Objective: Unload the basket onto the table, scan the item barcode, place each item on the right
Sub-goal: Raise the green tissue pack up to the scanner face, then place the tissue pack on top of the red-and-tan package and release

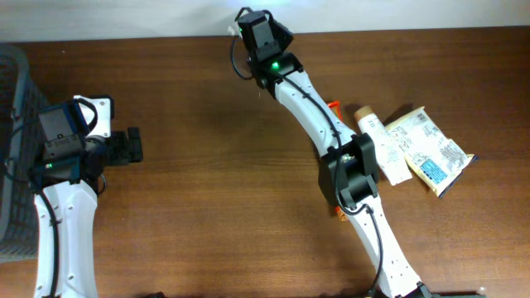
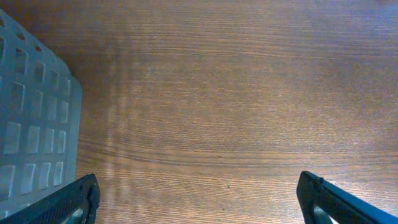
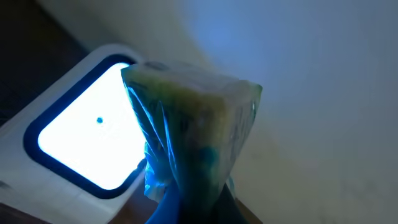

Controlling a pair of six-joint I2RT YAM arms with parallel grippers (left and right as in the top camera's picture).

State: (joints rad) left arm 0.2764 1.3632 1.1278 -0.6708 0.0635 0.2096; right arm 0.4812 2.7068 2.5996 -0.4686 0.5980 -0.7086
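Dark wood-grain table (image 1: 190, 99) with one grey lattice basket (image 2: 31, 124) at its left edge. Two white arms: the left gripper (image 1: 131, 146) has its fingers spread wide over bare wood, holding nothing. At the far edge the right gripper (image 1: 247, 23) is pinched tight on one crinkly film-wrapped packet (image 3: 193, 124), long axis straight out from the fingers, blunt end up beside one glowing blue-rimmed scanner window (image 3: 81, 137). Two more items lie flat at right, side by side: a white tube (image 1: 383, 147) and a printed pouch (image 1: 431, 151).

One scanner (image 3: 81, 143), one basket (image 1: 12, 165), one tube (image 1: 383, 147), two packets (image 1: 431, 153) (image 3: 193, 124)
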